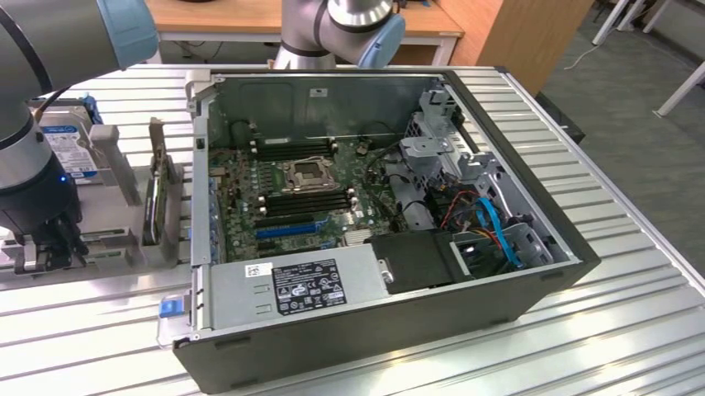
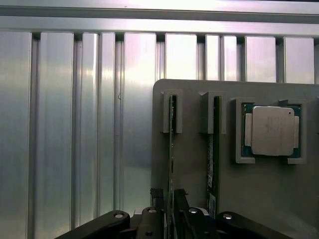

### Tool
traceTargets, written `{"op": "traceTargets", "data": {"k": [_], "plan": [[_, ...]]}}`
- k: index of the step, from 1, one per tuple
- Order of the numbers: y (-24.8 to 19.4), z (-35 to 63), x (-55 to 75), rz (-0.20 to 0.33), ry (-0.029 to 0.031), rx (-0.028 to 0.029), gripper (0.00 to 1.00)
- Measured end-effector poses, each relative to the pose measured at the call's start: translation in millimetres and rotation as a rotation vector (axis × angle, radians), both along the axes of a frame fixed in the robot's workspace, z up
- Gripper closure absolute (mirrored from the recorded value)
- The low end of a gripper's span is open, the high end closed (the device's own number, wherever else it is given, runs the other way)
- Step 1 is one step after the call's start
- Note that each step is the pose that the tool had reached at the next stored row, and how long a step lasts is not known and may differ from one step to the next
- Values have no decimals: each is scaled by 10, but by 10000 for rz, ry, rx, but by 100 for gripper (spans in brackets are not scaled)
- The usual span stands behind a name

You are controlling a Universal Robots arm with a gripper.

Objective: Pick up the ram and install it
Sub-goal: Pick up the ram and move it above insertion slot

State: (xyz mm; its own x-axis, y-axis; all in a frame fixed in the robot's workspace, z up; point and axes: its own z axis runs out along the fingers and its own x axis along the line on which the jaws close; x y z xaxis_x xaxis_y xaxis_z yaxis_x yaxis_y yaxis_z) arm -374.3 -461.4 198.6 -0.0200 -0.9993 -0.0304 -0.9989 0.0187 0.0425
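Straddling the ram (image 2: pixel 172 134), the gripper (image 2: pixel 169 196) had jaws narrowly apart, not clamped. Ram on edge in grey holder (image 2: pixel 192 164), exterior view's lower left, beside the computer case (image 1: pixel 529 272). Lifting and installing not yet done.

Power supply label (image 1: pixel 306 285): print illegible

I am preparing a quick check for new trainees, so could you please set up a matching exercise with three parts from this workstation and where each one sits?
Things:
1. ram
2. processor
3. hard drive

Places:
A. flat in a square pocket of the grey holder
B. outside the open case, at the exterior view's left
C. on edge in a holder slot, right at the hand

Pairs: 1-C; 2-A; 3-B
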Motion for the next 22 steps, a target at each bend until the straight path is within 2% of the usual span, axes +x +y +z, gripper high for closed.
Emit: {"op": "traceTargets", "data": {"k": [22], "plan": [[0, 24, 0, 0, 0, 0, 77]]}}
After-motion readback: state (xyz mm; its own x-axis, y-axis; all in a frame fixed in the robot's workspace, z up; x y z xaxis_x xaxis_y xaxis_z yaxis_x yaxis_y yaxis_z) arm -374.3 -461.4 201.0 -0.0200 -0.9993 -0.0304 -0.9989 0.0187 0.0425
